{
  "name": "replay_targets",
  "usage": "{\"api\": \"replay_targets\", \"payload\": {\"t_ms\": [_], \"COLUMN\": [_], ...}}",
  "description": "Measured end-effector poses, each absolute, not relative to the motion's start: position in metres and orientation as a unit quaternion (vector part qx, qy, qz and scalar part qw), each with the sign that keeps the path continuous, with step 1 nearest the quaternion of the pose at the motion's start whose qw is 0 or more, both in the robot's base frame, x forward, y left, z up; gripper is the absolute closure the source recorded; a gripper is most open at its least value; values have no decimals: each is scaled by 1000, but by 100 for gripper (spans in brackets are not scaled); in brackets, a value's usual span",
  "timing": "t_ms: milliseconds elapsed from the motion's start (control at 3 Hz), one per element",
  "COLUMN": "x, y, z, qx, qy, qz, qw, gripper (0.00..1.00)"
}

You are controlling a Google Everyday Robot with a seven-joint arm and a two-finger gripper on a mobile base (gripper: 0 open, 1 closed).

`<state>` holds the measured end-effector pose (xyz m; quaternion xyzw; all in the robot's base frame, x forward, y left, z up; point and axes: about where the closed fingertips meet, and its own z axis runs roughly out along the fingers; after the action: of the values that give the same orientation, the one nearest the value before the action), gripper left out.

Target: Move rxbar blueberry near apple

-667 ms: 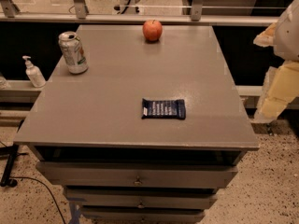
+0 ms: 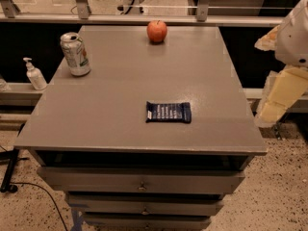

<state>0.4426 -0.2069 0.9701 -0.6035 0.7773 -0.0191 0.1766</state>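
Observation:
The rxbar blueberry [image 2: 168, 112] is a flat dark navy wrapper with white lettering, lying flat on the grey table top [image 2: 120, 90], right of centre and toward the front. The apple [image 2: 157, 31] is small, round and red-orange, and stands at the far edge of the table near the middle. The two are well apart. My gripper shows in the camera view. White and cream parts of my arm [image 2: 288, 66] and gripper show at the right edge, beyond the table's right side and away from both objects.
A green-and-white soda can [image 2: 75, 54] stands upright at the table's far left. A white pump bottle [image 2: 35, 74] sits on a ledge left of the table. Drawers [image 2: 140, 182] lie below the front edge. A railing [image 2: 144, 8] runs behind the table.

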Motion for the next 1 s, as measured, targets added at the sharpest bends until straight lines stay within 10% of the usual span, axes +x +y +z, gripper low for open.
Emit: {"api": "replay_targets", "payload": {"t_ms": [1000], "x": [482], "y": [-130], "z": [902], "qx": [-598], "qy": [736], "qz": [137], "qw": [288], "gripper": [0]}}
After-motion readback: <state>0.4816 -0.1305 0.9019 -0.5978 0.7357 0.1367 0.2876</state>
